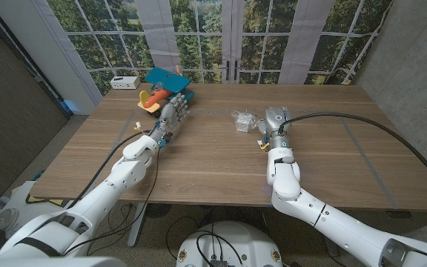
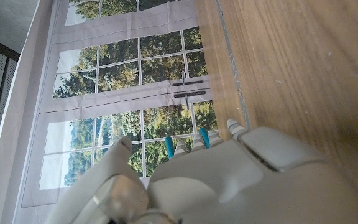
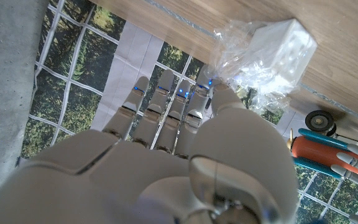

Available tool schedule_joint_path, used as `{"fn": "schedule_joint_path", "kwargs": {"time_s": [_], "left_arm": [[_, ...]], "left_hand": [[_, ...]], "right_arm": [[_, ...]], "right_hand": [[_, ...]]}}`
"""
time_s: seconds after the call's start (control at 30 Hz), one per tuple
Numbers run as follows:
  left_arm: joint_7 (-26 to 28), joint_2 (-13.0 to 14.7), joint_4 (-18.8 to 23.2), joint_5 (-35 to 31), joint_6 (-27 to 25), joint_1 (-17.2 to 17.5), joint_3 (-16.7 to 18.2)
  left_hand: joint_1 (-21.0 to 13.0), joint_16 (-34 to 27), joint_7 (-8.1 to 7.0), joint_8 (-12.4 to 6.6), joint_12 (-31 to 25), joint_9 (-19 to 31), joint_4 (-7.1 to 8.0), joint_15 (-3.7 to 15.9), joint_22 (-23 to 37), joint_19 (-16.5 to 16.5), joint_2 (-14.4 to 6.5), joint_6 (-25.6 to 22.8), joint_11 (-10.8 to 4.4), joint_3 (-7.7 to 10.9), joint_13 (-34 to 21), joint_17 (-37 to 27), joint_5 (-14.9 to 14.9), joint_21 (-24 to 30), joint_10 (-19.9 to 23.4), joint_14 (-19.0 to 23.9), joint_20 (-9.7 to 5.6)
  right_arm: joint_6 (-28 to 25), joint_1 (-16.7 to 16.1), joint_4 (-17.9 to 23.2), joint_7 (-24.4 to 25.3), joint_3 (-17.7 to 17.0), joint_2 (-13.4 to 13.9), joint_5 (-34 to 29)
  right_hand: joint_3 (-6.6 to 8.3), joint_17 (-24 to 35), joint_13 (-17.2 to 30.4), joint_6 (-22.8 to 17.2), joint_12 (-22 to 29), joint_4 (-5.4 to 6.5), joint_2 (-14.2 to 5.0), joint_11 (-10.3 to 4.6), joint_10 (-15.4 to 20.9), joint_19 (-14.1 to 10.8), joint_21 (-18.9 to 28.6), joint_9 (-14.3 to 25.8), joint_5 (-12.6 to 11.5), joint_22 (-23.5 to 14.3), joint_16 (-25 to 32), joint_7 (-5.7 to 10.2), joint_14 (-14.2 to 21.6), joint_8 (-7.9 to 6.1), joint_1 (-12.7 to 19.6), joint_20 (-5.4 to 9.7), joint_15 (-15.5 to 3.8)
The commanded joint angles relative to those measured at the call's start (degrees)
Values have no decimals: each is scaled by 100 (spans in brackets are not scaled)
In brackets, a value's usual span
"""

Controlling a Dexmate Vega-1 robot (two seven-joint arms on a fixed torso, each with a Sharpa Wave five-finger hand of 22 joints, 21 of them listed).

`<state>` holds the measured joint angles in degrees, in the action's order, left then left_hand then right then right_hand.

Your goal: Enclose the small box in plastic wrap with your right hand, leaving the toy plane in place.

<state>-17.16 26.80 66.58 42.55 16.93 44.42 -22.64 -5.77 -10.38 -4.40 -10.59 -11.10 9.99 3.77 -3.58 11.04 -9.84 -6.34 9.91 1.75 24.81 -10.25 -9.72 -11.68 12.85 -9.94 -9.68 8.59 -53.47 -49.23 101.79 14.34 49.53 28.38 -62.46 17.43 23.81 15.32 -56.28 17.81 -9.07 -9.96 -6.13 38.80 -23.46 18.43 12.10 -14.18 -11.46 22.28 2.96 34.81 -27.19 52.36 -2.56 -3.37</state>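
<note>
Clear plastic wrap (image 3: 241,53) — around small box (image 3: 278,43) | right hand (image 1: 274,121) beside — orientation unclear

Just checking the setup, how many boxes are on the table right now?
2: a small box in plastic wrap mid-table by the right hand, and a white box at the far left corner. Others may be hidden.

The head view looks down from above over the whole wooden surface (image 1: 199,159), facing the windows (image 1: 199,30) beyond it. Each wrist view sits close behind its own hand, turned so the surface lies right of the windows in the left one and above them in the right one. The right wrist view, past its fingers (image 3: 166,93), shares the wrapped box (image 3: 272,46) (image 1: 243,121) with the head view.
</note>
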Motion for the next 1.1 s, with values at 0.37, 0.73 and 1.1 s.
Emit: {"fn": "schedule_joint_path", "kwargs": {"time_s": [0.37, 0.73, 1.1], "left_arm": [[52, 72, 93, 45, 3, 114, 54], [37, 77, 63, 41, -26, 78, 44], [112, 98, 139, 24, -51, 119, 48]], "left_hand": [[-3, 5, -31, 5, -41, 15, 7, -32, 25, -134, 16, 610, 25, -1, -27, -22, 7, -9, -893, -854, 32], [-10, 5, -34, 4, -37, 15, 2, -35, 24, -132, 11, 607, 20, 5, -27, -21, 7, -9, -902, -852, 26], [-18, 6, -31, 6, -38, 15, -5, -37, 24, -130, 7, 611, 22, 12, -28, -20, 7, -10, -903, -854, 26]], "right_arm": [[443, 701, -581, 570, 436, -226, 449], [216, 1183, -945, -11, 994, -250, 67], [351, 1392, -1367, -22, 1070, -437, 230]], "right_hand": [[62, 14, 27, 15, -10, 17, 19, 15, 39, -109, 65, 25, 57, 8, 5, -39, 53, -37, 102, 19, -867], [81, 31, 46, 99, -47, 32, 31, -5, -5, -275, 138, 26, 121, 8, -5, 3, 23, -17, 141, 71, -867], [95, 45, 60, 116, -53, 32, 42, -44, 13, -236, 128, 26, 160, 10, -22, 39, -25, -16, 182, 95, -880]]}}
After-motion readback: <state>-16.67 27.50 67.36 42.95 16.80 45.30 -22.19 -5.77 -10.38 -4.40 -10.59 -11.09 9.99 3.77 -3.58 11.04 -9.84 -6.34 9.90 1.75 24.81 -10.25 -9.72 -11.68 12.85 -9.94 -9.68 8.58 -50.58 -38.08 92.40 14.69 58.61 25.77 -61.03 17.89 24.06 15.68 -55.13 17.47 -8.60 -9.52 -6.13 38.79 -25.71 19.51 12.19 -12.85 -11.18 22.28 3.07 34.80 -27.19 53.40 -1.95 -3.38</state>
